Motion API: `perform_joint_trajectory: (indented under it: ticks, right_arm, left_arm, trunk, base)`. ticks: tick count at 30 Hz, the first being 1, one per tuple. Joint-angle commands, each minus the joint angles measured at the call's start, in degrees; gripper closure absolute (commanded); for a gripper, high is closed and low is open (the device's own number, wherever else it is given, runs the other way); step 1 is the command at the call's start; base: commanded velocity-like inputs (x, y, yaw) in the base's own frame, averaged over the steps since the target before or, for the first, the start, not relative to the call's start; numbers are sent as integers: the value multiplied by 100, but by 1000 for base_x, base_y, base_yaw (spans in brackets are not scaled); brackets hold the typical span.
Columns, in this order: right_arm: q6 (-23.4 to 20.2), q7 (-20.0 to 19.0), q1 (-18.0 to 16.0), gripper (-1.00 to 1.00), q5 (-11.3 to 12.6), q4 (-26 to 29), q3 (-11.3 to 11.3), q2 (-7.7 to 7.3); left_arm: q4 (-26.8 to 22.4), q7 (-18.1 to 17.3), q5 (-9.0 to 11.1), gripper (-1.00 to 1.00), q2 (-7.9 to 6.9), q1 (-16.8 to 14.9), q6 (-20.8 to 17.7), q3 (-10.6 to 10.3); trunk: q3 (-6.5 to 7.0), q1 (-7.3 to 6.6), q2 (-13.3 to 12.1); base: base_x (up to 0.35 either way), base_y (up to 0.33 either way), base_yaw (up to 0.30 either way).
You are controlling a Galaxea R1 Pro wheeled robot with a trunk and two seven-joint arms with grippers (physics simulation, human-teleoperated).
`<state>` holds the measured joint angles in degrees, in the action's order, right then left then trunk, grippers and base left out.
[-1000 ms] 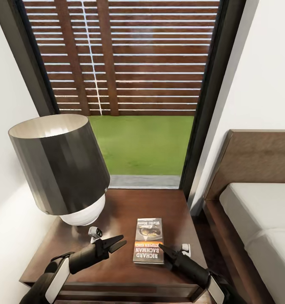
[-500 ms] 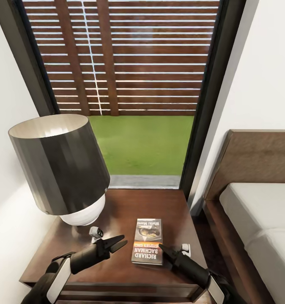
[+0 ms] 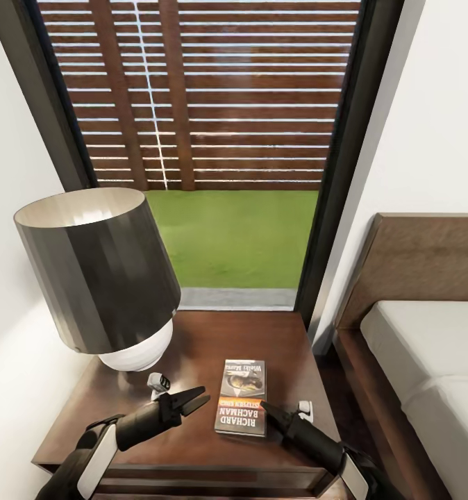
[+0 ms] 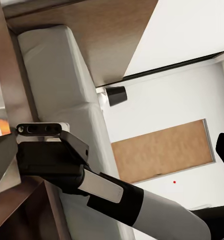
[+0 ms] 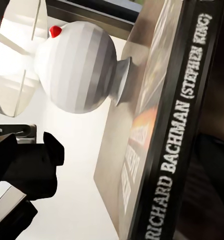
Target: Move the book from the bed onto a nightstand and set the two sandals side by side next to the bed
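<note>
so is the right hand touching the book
Cannot tell. In the head view the right hand sits right at the book's near right edge on the nightstand, with no clear gap or contact visible.

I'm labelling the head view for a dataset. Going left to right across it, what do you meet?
Lamp → left gripper → book → right gripper → bed.

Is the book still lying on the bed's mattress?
No, the book lies flat on the nightstand beside the lamp, apart from the bed.
</note>
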<state>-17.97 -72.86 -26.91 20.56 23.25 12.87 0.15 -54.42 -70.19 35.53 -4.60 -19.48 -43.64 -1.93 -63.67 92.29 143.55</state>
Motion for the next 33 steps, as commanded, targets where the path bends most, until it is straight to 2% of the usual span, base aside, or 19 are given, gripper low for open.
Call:
perform_joint_trajectory:
  ticks: [1, 9, 22, 27, 33]
  right_arm:
    - [-31, 185, 1, -100, -34, -48, -21, 3]
    - [-29, 192, 1, -100, -34, -54, -21, 8]
    - [-27, 190, 1, -100, -34, -48, -21, 3]
    - [-26, 188, 1, -100, -34, -48, -21, 3]
    - [-29, 186, 1, -100, -34, -48, -21, 3]
  left_arm:
    - [1, 4, 42, -100, -6, -4, -49, -18]
    - [1, -20, 42, -100, -6, -4, -57, -18]
    - [1, -12, 42, -100, -6, -4, -57, -22]
    - [1, -12, 42, -100, -6, -4, -57, -23]
    - [1, -12, 42, -100, -6, -4, -56, -18]
  trunk:
    - [-6, 0, 1]
    - [-6, 0, 1]
    - [-6, 0, 1]
    - [105, -13, -6]
    - [105, -13, -6]
  base:
    - [0, 0, 0]
    - [-154, 0, 0]
    - [-11, 0, 0]
    - [0, 0, 0]
    - [0, 0, 0]
